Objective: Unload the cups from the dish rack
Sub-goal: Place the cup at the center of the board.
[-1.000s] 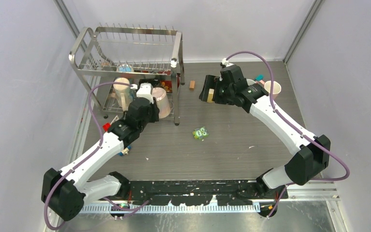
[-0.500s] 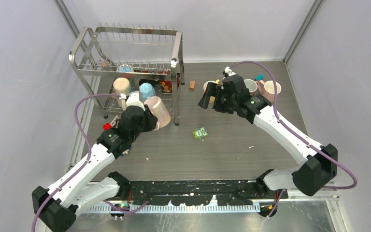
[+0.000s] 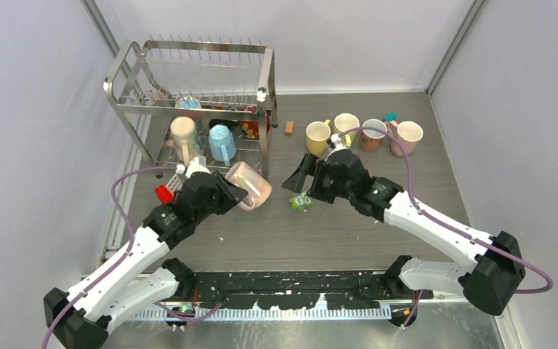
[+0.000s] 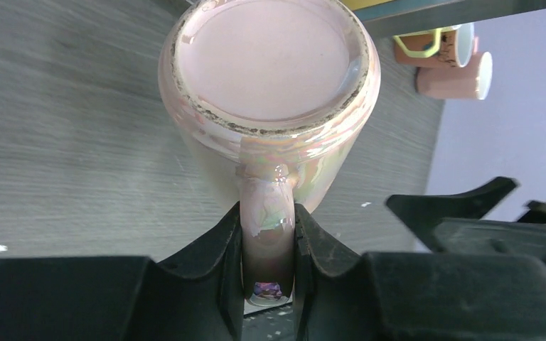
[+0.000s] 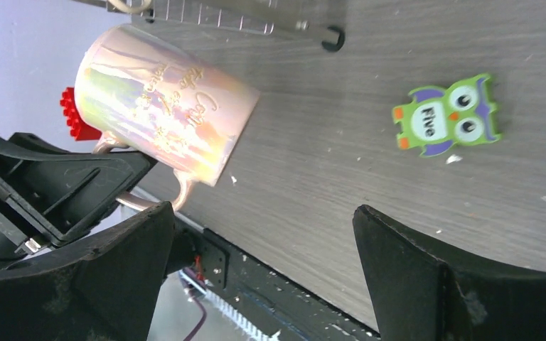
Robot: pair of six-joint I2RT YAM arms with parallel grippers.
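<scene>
My left gripper (image 3: pixel 227 195) is shut on the handle of a pink iridescent mug (image 3: pixel 251 187), held tilted over the table in front of the dish rack (image 3: pixel 265 80). In the left wrist view the fingers (image 4: pixel 231 249) clamp the handle and the mug's base (image 4: pixel 270 71) faces the camera. My right gripper (image 3: pixel 301 182) is open and empty, just right of the mug, which also shows in the right wrist view (image 5: pixel 163 103). A beige mug (image 3: pixel 182 134) and a light blue mug (image 3: pixel 221 142) stand in the rack's lower tier. Several mugs stand at the back right, among them a yellow mug (image 3: pixel 317 136) and a pink one (image 3: pixel 409 134).
A green owl toy (image 3: pixel 302 200) lies on the table under my right gripper and shows in the right wrist view (image 5: pixel 446 117). A red toy block (image 3: pixel 163 193) lies left of my left gripper. A small wooden block (image 3: pixel 288 128) lies beside the rack's right post.
My left arm has drawn the pink mug out of the rack, toward me and to the right. My right arm has swung from the row of mugs to the table's middle, jaws open.
</scene>
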